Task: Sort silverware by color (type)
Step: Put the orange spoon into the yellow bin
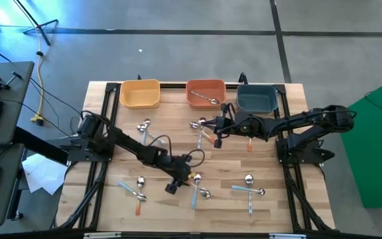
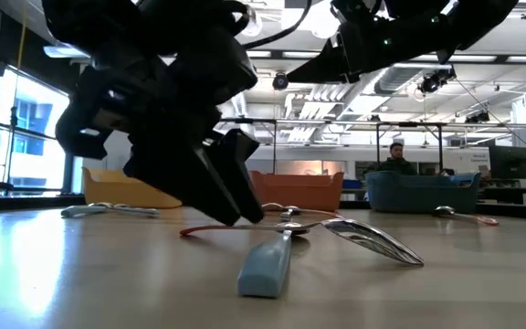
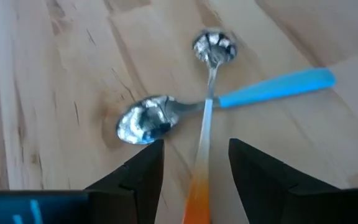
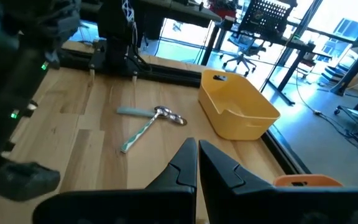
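My left gripper (image 3: 194, 146) is open and low over the table's near middle (image 1: 181, 180). Its fingers stand on either side of the orange handle (image 3: 197, 196) of a spoon whose bowl (image 3: 215, 45) lies farther on. That spoon lies across a blue-handled spoon (image 3: 272, 87); both rest flat on the wood. In the low view the left fingers (image 2: 222, 187) reach down beside the orange-red handle (image 2: 213, 229). My right gripper (image 1: 217, 133) is shut on nothing (image 4: 196, 149) and hovers above the table, near the orange bin (image 1: 205, 93).
Yellow (image 1: 140, 93), orange and teal (image 1: 256, 98) bins line the far edge; one spoon (image 1: 209, 100) lies in the orange bin. Other spoon clusters lie at far left (image 1: 143, 127), near left (image 1: 138, 189), far middle (image 1: 201, 126) and near right (image 1: 249, 186).
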Controlling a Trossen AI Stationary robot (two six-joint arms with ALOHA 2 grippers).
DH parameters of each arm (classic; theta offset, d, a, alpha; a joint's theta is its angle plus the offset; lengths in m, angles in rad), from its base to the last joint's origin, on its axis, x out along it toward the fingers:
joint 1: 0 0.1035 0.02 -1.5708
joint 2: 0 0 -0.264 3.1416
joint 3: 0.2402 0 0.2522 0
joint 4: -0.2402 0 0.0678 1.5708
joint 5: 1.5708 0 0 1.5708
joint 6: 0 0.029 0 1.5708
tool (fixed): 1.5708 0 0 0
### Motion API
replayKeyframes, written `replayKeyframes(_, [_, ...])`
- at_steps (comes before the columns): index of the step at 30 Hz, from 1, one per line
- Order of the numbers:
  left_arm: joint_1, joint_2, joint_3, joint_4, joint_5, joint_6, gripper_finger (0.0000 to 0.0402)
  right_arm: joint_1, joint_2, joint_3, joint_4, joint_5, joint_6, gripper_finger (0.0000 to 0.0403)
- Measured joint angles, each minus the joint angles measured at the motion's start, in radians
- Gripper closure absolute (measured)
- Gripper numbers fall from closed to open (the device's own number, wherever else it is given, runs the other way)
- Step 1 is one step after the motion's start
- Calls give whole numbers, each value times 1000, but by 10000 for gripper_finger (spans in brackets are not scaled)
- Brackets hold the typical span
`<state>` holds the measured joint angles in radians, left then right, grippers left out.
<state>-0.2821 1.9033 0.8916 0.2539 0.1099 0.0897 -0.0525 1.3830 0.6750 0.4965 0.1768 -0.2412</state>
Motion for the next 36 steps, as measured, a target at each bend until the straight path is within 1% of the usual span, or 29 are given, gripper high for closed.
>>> replayKeyframes(7, [-33, 48, 30, 7, -68, -55, 233, 0, 0, 0, -2, 0, 30, 402])
replayKeyframes(11, [-42, 51, 30, 3, -107, -82, 248, 0, 0, 0, -7, -2, 32, 402])
replayKeyframes(15, [-42, 51, 31, -6, -107, -104, 293, 1, 0, 0, -14, -5, 17, 402])
replayKeyframes(20, [-42, 50, 32, -32, -108, -105, 372, 0, 0, 0, -14, -6, 5, 402])
replayKeyframes(22, [-42, 49, 32, -36, -107, -103, 389, 0, 0, 0, -14, -7, 5, 402])
replayKeyframes(26, [-47, 38, 31, -52, -102, -88, 384, 1, 0, 0, -14, -9, 17, 402])
replayKeyframes(31, [-54, -36, 25, -162, -92, -86, 392, 1, 0, 0, -19, -9, 24, 402])
replayKeyframes(32, [-55, -63, 25, -189, -103, -81, 392, 1, 0, 0, -19, -9, 23, 402])
replayKeyframes(34, [-55, -114, 28, -241, -155, -69, 393, 1, 0, 0, -19, -9, 23, 402])
replayKeyframes(36, [-54, -169, 27, -333, -215, -69, 395, 1, 0, 0, -19, -9, 23, 402])
